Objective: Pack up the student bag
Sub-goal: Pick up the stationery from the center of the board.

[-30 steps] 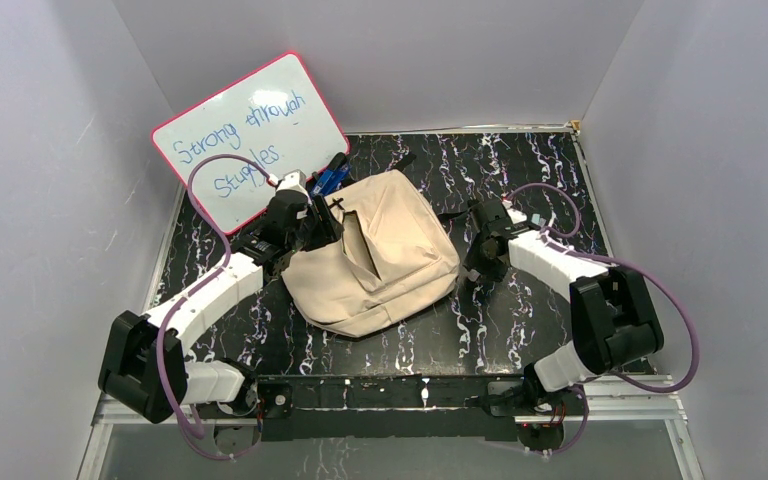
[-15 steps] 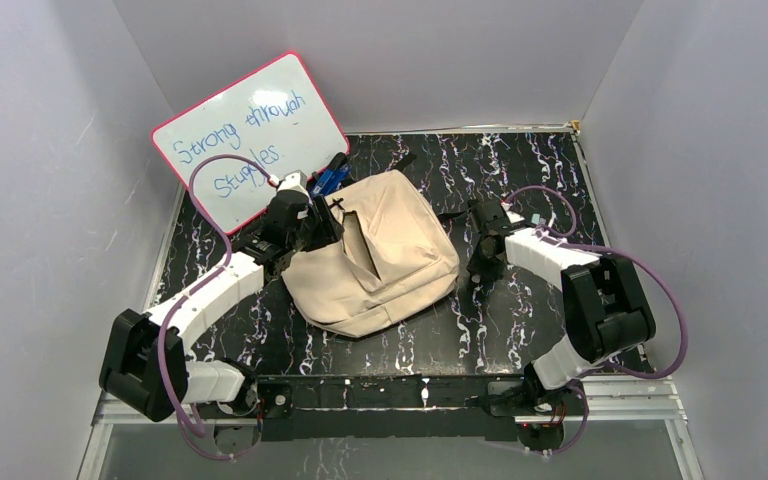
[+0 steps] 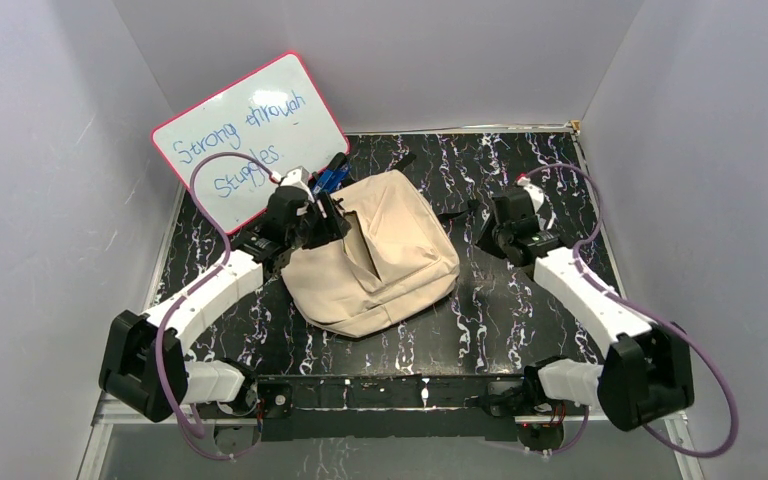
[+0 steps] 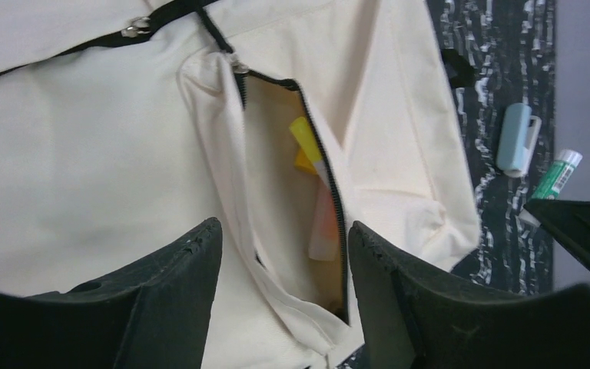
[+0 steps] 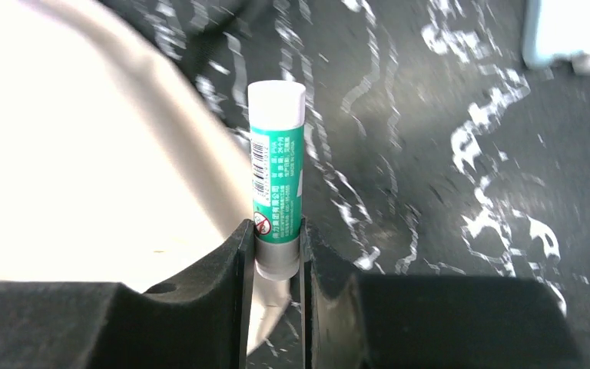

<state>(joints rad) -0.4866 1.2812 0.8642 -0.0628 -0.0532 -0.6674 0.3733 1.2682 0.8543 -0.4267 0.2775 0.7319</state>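
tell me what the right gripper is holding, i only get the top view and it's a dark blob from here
Observer: In the right wrist view, the right gripper is shut on the grey base of a green glue stick with a white cap.
Operator: is the bag open anywhere for it
Observer: Yes. The left wrist view shows the student bag with its pocket unzipped and a yellow item inside.

Robot lab test cell
White walls (image 3: pixel 40 200) box in a marbled table (image 3: pixel 520 330), left arm (image 3: pixel 210 290) and right arm (image 3: pixel 585 295) bolted at its edge.
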